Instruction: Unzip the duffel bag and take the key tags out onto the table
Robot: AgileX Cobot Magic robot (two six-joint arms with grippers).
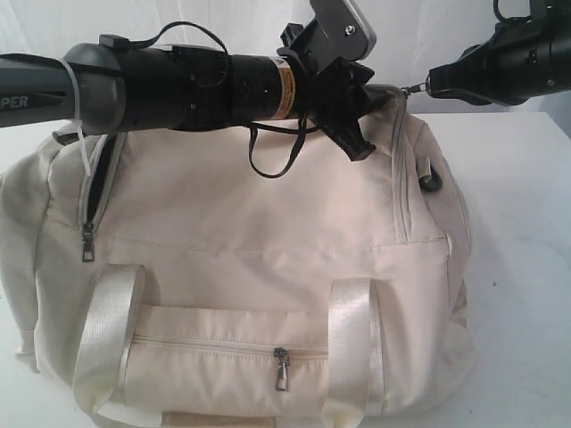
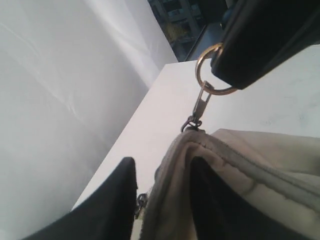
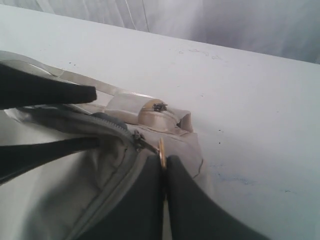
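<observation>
Together, my two claws work the top of the duffel bag (image 1: 250, 223). It lies on the table (image 1: 526, 267) with its pocket side facing the exterior camera, and bare white tabletop runs from its right end to the table's far edge.

My right claw (image 3: 164, 162) is pinched tight on the brass ring of the main zip pull (image 2: 201, 102) at the bag's upper right end. The pull is stretched straight between slider and ring.

My left arm reaches across above the bag from the left. Its claw (image 2: 162, 167) stands partly open, with one black finger (image 2: 110, 205) on each side of the cream fabric ridge that carries the zip, just beside that pull. A sliver of gap shows at the outer finger. Whether the other finger presses the fabric I cannot tell.

On the bag's near face, two shiny webbing handles (image 1: 107, 330) drape down either side of the front pocket (image 1: 223, 357). A small metal pull (image 1: 282, 370) hangs on the pocket's zip. At the bag's left end a second grey zip curves down the side, and its pull (image 1: 87, 242) dangles there.
</observation>
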